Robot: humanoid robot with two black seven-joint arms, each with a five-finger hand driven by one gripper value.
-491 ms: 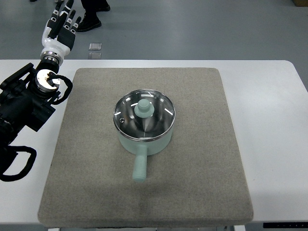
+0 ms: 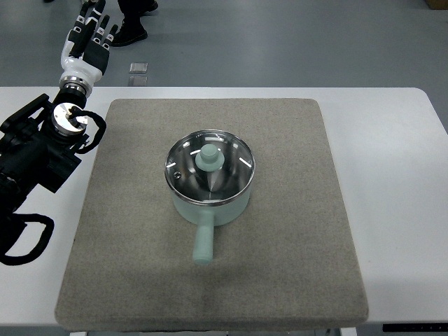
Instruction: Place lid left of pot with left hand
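Observation:
A pale green pot (image 2: pixel 210 203) stands near the middle of the grey mat (image 2: pixel 294 266), its handle pointing toward the front edge. The glass lid (image 2: pixel 231 175) with a green knob (image 2: pixel 209 158) rests on top of the pot. My left hand (image 2: pixel 88 38) reaches past the table's far left corner, well away from the pot, with its fingers stretched out and holding nothing. Its black arm comes in along the left edge. The right arm does not show.
The mat lies on a white table (image 2: pixel 399 182). Beyond the far edge is grey floor with a small clear box (image 2: pixel 138 68) and a person's dark shoes (image 2: pixel 133 28).
The left hand has stayed in the same place. Pot and lid have not moved.

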